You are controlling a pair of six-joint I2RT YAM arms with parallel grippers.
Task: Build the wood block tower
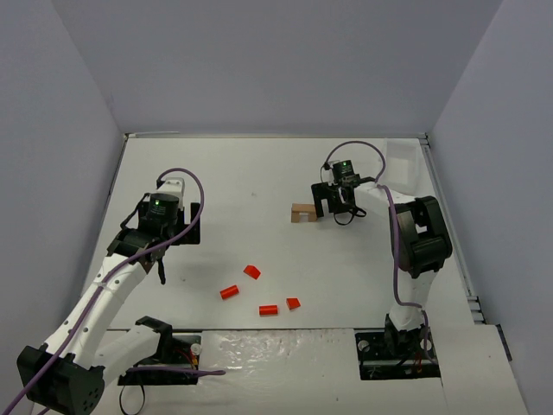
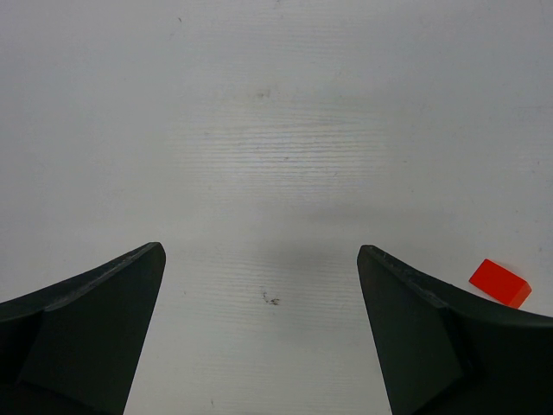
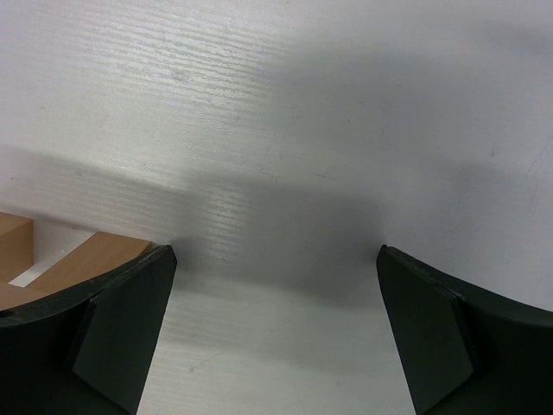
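1. The tan block (image 1: 302, 213) sits on the counter (image 1: 251, 173), right of centre.
2. Four red pieces (image 1: 251, 271) lie scattered nearer the arm bases, apart from one another and well apart from the tan block.
3. The right pincer (image 1: 333, 210) stands just beside the tan block, jaws wide open and gripping nothing.
4. The left pincer (image 1: 154, 262) hangs over bare counter left of the red pieces, jaws wide open and gripping nothing.

Four red-orange pieces (image 1: 251, 271) (image 1: 229, 292) (image 1: 268, 309) (image 1: 293, 303); one tan block (image 1: 302, 213), though it may be two pieces together.
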